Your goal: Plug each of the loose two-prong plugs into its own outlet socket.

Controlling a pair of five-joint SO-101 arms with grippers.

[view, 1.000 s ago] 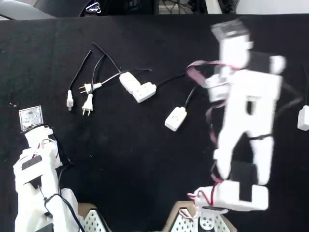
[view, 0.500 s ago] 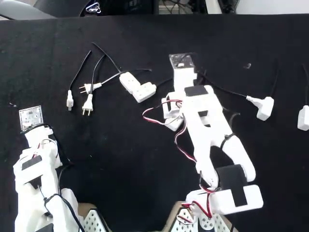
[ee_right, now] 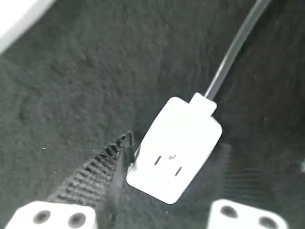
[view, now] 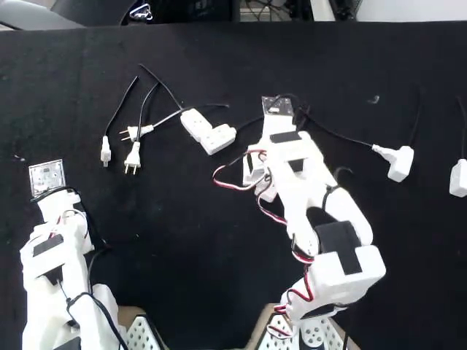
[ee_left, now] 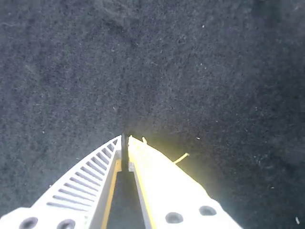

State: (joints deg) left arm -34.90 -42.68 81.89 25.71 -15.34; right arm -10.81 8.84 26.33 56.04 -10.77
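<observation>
At the table's near left corner the left gripper (ee_left: 125,139) sits where it was a second ago, its fingers pressed together on nothing above the black cloth (ee_left: 200,71). Beyond it three loose plugs (view: 132,156) lie unmoved, their cords trailing toward a joined pair of white sockets (view: 209,131). Mid-table, the right arm (view: 314,211), a blur farther right a second ago, has swung over and folded lower above the single corded socket (ee_right: 177,151). The right gripper (ee_right: 177,187) is spread wide with that socket lying flat between its fingers. The ribbed fingertip (ee_right: 125,143) seems to touch the socket's edge, though I cannot be sure. Farther right, a fourth socket (view: 400,162), earlier hidden behind the arm, lies uncovered, and an edge socket (view: 458,179) lies beyond it.
</observation>
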